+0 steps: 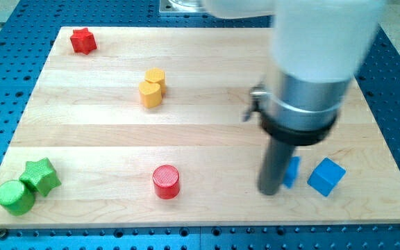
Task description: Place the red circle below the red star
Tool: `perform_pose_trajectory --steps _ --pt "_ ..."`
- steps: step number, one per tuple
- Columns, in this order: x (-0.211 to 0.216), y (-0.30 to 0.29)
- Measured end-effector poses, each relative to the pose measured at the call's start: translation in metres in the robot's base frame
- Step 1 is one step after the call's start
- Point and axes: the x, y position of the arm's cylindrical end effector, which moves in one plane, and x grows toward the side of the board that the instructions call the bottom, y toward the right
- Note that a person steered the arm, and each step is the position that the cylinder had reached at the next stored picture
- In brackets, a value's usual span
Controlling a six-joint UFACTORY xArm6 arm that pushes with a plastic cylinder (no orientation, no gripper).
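Observation:
The red circle [166,181] lies near the board's bottom edge, a little left of centre. The red star [83,41] sits at the board's top left corner, far from the circle. My tip [270,191] rests on the board at the lower right, well to the right of the red circle. It stands right against a blue block [292,171] that the rod partly hides.
A blue cube [326,176] lies just right of the hidden blue block. A yellow heart-like block [152,87] sits upper middle. A green star [41,176] and a green circle [14,197] touch at the bottom left. The wooden board [200,62] lies on a blue perforated table.

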Motion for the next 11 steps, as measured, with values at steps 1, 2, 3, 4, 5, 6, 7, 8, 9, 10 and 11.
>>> perform_pose_trajectory --steps 1,2,3,4,5,6,7,8,9,10,11 --pt "0.018 -0.019" --pt "0.026 -0.132" --pt "-0.012 -0.182" --pt "-0.088 -0.188" --pt "-0.102 -0.198" --pt "-0.046 -0.152" --pt "-0.034 -0.221" --pt "-0.114 -0.246" --pt "-0.178 -0.249" --pt "-0.154 -0.262" --pt "-0.145 -0.26"
